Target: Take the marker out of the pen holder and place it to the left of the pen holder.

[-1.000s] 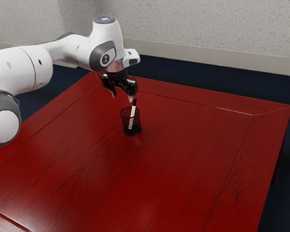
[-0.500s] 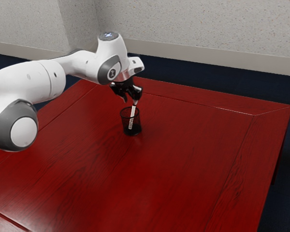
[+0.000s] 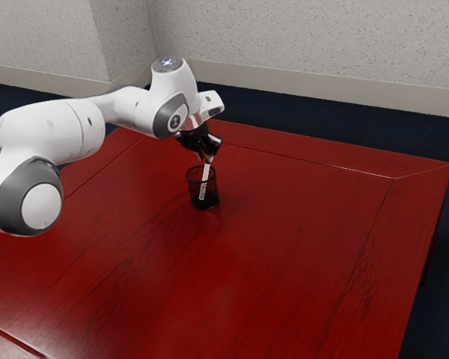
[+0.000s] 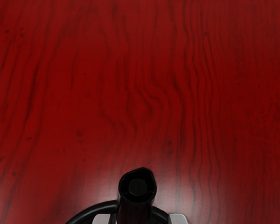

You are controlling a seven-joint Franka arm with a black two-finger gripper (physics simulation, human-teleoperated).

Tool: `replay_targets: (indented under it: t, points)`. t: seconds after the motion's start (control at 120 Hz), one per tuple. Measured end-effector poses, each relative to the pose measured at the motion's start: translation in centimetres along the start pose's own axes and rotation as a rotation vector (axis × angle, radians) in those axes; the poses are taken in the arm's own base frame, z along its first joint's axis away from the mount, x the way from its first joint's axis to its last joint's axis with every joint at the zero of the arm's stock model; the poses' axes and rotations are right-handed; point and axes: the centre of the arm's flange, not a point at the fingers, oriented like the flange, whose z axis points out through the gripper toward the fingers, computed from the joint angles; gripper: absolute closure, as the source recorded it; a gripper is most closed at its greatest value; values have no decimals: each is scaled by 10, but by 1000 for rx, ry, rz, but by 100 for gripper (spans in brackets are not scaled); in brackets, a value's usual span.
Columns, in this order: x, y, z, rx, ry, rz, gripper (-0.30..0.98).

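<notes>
White-and-black cylindrical marker (image 3: 205,182) leans inside round black pen holder (image 3: 205,203), upper end at black gripper (image 3: 206,158); grip undeterminable.

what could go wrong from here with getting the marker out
The marker leans inside the pen holder, so pulling it out at a slant might catch the rim and tip or drag the holder. My hand is right at the marker's upper end, so a grip there could be shallow and let it slip or swing. Its lower part sits well down in the holder, so moving sideways too soon could knock the holder over.
</notes>
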Motion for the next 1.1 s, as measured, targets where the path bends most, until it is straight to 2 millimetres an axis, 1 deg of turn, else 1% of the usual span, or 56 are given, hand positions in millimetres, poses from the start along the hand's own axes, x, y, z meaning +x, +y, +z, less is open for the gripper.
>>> replay_targets:
  t: [0.292,0.45,0.5,0.683,0.883,0.967,1.1]
  points:
    - [1,1,12,10,46,17,66]
    - [3,1,11,14,67,22,68]
    - [4,1,8,20,76,26,68]
    - [8,-1,-16,37,99,34,72]
    - [16,-3,-62,50,135,29,75]
    - [16,-4,-81,59,138,27,76]
    - [11,-22,-110,99,132,9,77]
